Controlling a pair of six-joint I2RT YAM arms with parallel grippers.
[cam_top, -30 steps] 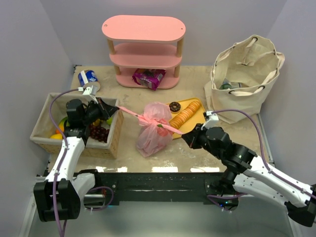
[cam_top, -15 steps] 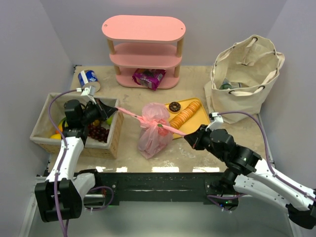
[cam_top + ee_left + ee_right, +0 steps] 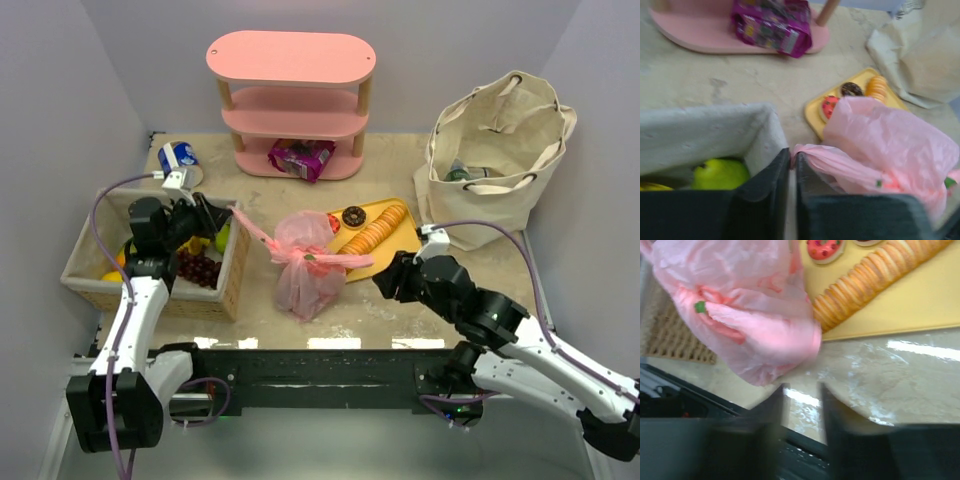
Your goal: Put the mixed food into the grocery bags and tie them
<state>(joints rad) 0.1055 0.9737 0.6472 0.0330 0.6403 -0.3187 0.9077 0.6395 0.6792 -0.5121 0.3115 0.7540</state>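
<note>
Walls [image 3: 60, 80] pale lilac, tabletop [image 3: 400, 165] beige; left fingers [image 3: 782, 192] pinch pink bag [image 3: 890, 130], right fingers [image 3: 769, 427] released.

Two arms, white moulded link shells w/ black joint housings: left arm [image 3: 135, 310], right arm [image 3: 545, 352]. Thin purple cable [image 3: 112, 186] loops along each, wrist to base. Small white block at each wrist. Matte black grippers w/ flat, blunt fingers: left gripper [image 3: 792, 156], right gripper [image 3: 802, 390]. Boxy black bases.

Left hand [image 3: 792, 156] pinched shut on pink bag [image 3: 890, 135], right hand [image 3: 802, 390] parted, empty, forearms angled inward
</note>
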